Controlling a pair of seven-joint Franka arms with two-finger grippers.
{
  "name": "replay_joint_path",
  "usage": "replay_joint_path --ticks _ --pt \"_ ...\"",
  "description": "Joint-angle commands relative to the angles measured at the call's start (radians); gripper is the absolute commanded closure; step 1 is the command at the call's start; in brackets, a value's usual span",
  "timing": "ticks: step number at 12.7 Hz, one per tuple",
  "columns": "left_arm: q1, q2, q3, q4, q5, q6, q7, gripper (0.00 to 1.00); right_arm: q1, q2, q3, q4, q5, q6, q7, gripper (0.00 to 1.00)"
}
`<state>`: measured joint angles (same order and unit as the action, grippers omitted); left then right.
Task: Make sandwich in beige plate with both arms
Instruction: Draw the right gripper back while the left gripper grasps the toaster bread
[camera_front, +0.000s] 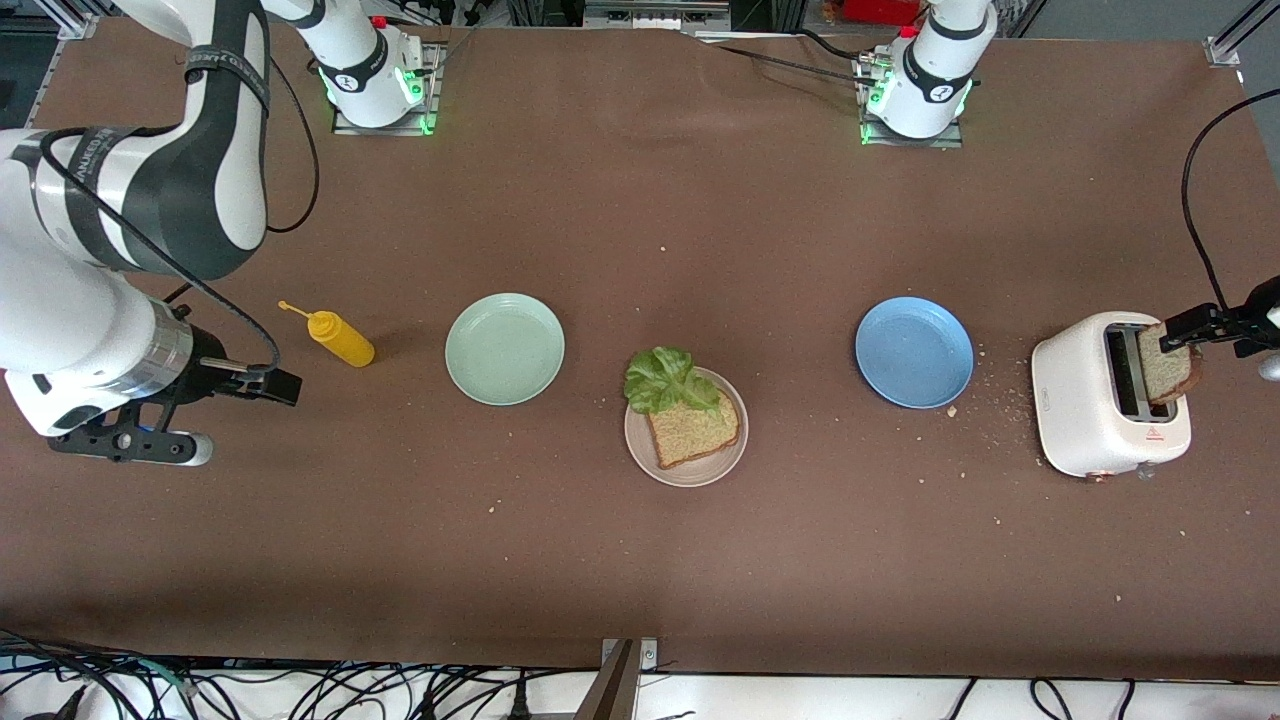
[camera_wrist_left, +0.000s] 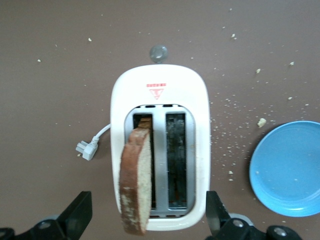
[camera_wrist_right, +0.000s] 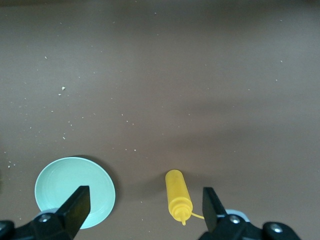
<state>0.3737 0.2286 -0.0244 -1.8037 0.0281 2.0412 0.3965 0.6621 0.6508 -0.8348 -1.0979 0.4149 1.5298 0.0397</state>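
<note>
The beige plate (camera_front: 700, 472) lies mid-table and carries one brown bread slice (camera_front: 697, 430). A ruffled lettuce leaf (camera_front: 667, 379) rests on that slice's corner and hangs over the rim. A second slice (camera_front: 1168, 366) (camera_wrist_left: 136, 185) stands tilted in one slot of the white toaster (camera_front: 1095, 400) (camera_wrist_left: 160, 90) at the left arm's end. My left gripper (camera_front: 1190, 332) (camera_wrist_left: 147, 217) hangs open over the toaster. Its fingers are spread wide on either side of the slice and do not touch it. My right gripper (camera_front: 283, 386) (camera_wrist_right: 145, 210) waits open over the table by the mustard bottle, holding nothing.
A yellow mustard bottle (camera_front: 340, 338) (camera_wrist_right: 178, 195) stands upright beside a mint-green plate (camera_front: 505, 348) (camera_wrist_right: 75, 190). A blue plate (camera_front: 914, 352) (camera_wrist_left: 287, 167) sits between the beige plate and the toaster. Crumbs lie around the toaster, and its plug (camera_wrist_left: 86, 148) lies beside it.
</note>
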Motion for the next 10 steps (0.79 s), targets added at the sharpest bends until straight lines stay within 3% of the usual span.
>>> replay_joint_path --ticks 1,5,6,8,9,10 --pt "0.042 0.035 -0.011 0.003 0.010 0.028 0.057 0.00 -0.004 -0.022 0.003 -0.023 0.039 -0.023 -0.014 0.01" --pt "0.060 0.090 -0.011 0.004 0.009 0.030 0.058 0.02 -0.006 -0.022 0.000 -0.023 0.041 -0.025 -0.021 0.01" --pt "0.060 0.100 -0.011 0.007 0.009 0.028 0.059 0.11 -0.006 -0.022 0.000 -0.023 0.041 -0.025 -0.021 0.01" --pt "0.059 0.103 -0.011 0.013 0.009 0.016 0.058 0.68 -0.004 -0.022 0.005 -0.023 0.041 -0.023 -0.020 0.01" --pt "0.056 0.103 -0.011 0.018 0.010 0.011 0.055 0.85 -0.015 -0.022 0.013 -0.022 0.041 -0.025 -0.020 0.01" --pt "0.054 0.103 -0.011 0.021 0.010 0.011 0.051 0.90 -0.045 -0.031 0.031 -0.020 0.041 -0.025 -0.021 0.01"
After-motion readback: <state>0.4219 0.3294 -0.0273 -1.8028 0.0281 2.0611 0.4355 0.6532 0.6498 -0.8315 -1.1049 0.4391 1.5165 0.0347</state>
